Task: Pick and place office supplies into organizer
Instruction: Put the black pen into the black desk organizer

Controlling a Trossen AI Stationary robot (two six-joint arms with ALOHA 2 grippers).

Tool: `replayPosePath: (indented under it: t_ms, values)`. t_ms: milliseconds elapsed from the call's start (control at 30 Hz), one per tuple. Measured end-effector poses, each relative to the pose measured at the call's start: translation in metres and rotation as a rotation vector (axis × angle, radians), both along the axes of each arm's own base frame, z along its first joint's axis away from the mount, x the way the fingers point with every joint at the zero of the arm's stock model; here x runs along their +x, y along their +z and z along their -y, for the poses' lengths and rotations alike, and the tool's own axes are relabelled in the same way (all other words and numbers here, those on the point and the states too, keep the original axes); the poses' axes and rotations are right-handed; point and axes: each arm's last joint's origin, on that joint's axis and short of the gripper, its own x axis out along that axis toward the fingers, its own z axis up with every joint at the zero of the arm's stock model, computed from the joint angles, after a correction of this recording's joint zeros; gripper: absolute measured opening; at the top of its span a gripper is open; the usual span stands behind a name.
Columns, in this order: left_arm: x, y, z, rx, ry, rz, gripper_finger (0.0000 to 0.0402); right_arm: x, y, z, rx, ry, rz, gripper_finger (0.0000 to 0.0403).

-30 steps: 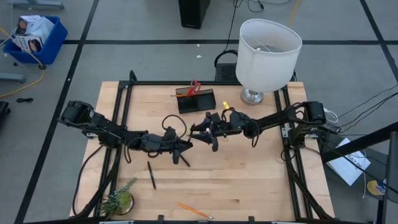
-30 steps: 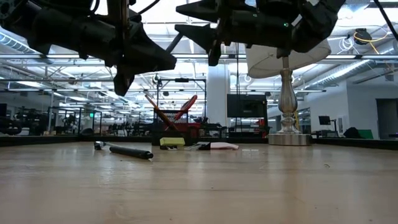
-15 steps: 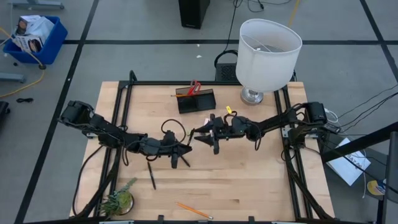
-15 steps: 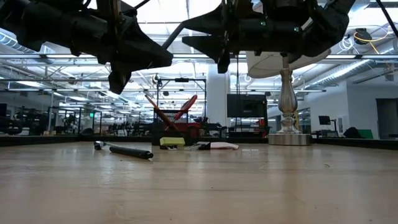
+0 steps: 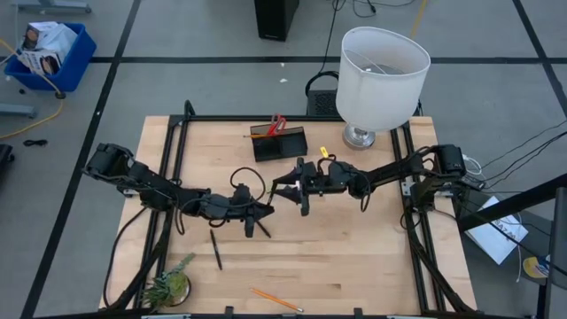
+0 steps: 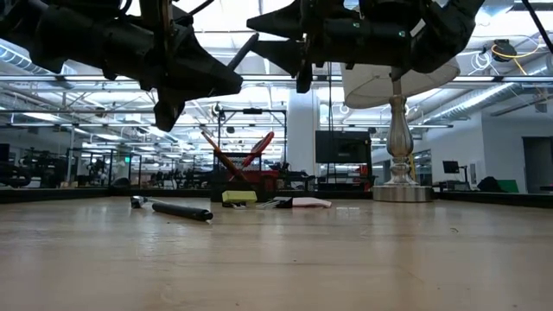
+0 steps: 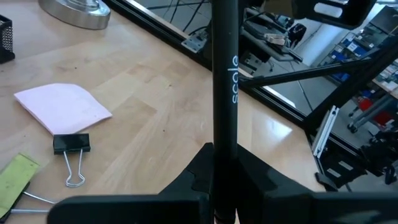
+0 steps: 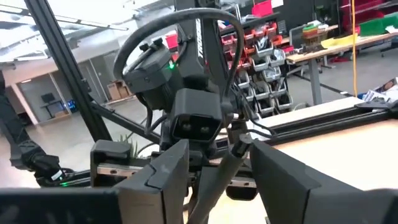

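The left fingers are clamped on a black pen that stands up between them, above the bench. Facing them, the right fingers stand partly apart on either side of a dark rod that may be that same pen; whether they touch it I cannot tell. Near the left fingers, on the bench, lie a pink sticky-note pad, a black clip touching its edge and a yellow-green eraser just beside the clip. Beyond both sets of fingers sits the organizer with red-handled scissors upright in it. A second pen and an orange pencil lie farther off.
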Motion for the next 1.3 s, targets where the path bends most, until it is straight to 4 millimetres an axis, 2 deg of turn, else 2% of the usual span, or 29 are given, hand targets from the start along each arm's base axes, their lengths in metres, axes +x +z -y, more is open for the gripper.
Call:
replayPosePath:
  t_ms: [167,500,633,800,1000,1200,1300]
  values:
    - [0.0,0.0,0.0,0.002,-0.004,0.0,0.0032,0.0,0.0,0.002,0.016,0.018,-0.007,0.0137]
    - [0.001,0.001,-0.002,0.021,-0.015,0.011,0.0032,0.001,0.002,0.006,0.015,0.052,0.011,0.0028]
    - [0.001,0.001,-0.002,0.031,-0.019,0.01,0.004,0.001,0.002,0.006,-0.012,0.051,0.012,0.0025]
    - [0.001,0.002,-0.009,-0.019,0.007,-0.001,0.0104,0.001,0.002,0.006,-0.059,0.047,0.003,0.0025]
    - [-0.007,-0.002,-0.019,-0.037,0.025,-0.14,0.0187,-0.001,0.003,0.008,-0.11,0.015,-0.016,0.0025]
    - [-0.019,-0.007,-0.026,-0.006,0.067,-0.291,0.0258,-0.011,0.016,0.012,-0.235,-0.126,-0.089,0.0025]
    - [-0.023,-0.002,-0.023,-0.002,0.057,-0.288,0.0286,-0.014,0.023,0.014,-0.288,-0.178,-0.079,0.0025]
